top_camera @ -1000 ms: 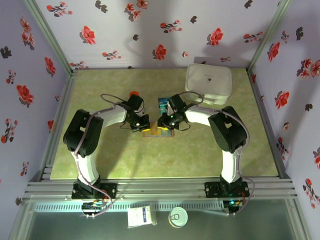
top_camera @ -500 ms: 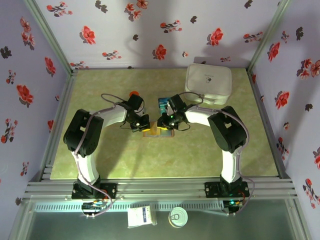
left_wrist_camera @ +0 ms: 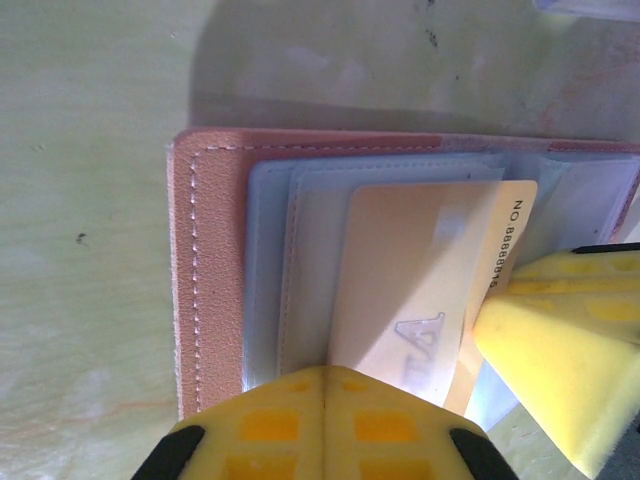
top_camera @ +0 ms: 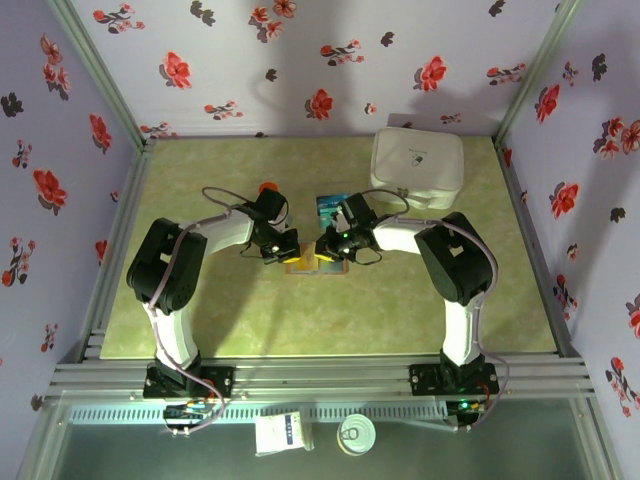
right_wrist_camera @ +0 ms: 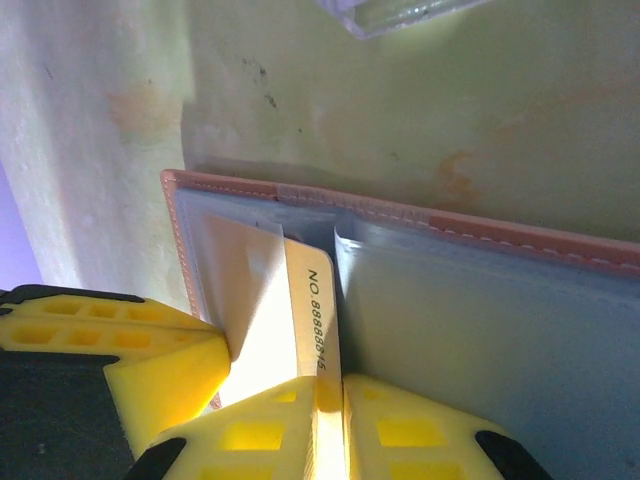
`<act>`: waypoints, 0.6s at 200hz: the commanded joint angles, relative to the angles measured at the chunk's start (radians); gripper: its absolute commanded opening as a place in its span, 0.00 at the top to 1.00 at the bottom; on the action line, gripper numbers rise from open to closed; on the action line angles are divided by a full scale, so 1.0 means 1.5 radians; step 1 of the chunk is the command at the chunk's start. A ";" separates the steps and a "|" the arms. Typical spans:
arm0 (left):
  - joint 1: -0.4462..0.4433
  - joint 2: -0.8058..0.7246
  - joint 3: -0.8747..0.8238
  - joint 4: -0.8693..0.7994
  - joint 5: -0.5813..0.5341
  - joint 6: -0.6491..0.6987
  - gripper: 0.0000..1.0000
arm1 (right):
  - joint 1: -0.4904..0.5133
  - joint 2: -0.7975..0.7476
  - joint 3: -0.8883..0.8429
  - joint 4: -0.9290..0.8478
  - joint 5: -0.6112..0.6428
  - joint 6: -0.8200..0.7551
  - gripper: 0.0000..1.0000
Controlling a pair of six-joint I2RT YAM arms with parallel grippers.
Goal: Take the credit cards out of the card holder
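The tan-brown card holder (top_camera: 316, 265) lies open on the table between my two grippers. A yellowish credit card (right_wrist_camera: 300, 310) sticks partly out of its clear inner sleeve, printed number showing. My right gripper (right_wrist_camera: 330, 395) is closing on that card's edge. My left gripper (left_wrist_camera: 325, 385) is shut, its yellow pads meeting over the card holder's (left_wrist_camera: 215, 260) left panel, beside the yellowish card (left_wrist_camera: 410, 290). One right finger (left_wrist_camera: 560, 340) shows at the card's far edge in the left wrist view. A teal-faced card (top_camera: 330, 206) lies farther back on the table.
A large white rounded box (top_camera: 417, 168) stands at the back right. A small red object (top_camera: 266, 188) sits behind the left arm. The corner of a clear plastic tray (right_wrist_camera: 400, 12) lies just beyond the card holder. Flowered walls close in three sides of the table.
My right gripper is closing onto the yellowish card's edge and its wrist has shifted slightly, uncovering more of the teal card behind it. The left arm has not moved.
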 commanded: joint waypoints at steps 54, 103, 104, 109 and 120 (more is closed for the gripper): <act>0.002 0.023 -0.005 -0.037 -0.033 0.010 1.00 | -0.011 -0.030 -0.036 0.045 -0.013 0.017 0.92; 0.003 0.022 -0.005 -0.038 -0.032 0.011 1.00 | -0.033 -0.088 -0.041 -0.051 0.031 -0.041 0.95; 0.003 0.022 -0.005 -0.038 -0.032 0.011 1.00 | -0.033 -0.089 -0.041 -0.054 0.032 -0.041 0.95; 0.003 0.021 -0.005 -0.038 -0.032 0.012 1.00 | -0.035 -0.094 -0.038 -0.066 0.036 -0.049 0.95; 0.003 0.021 -0.005 -0.038 -0.033 0.012 1.00 | -0.037 -0.100 -0.031 -0.099 0.049 -0.067 0.95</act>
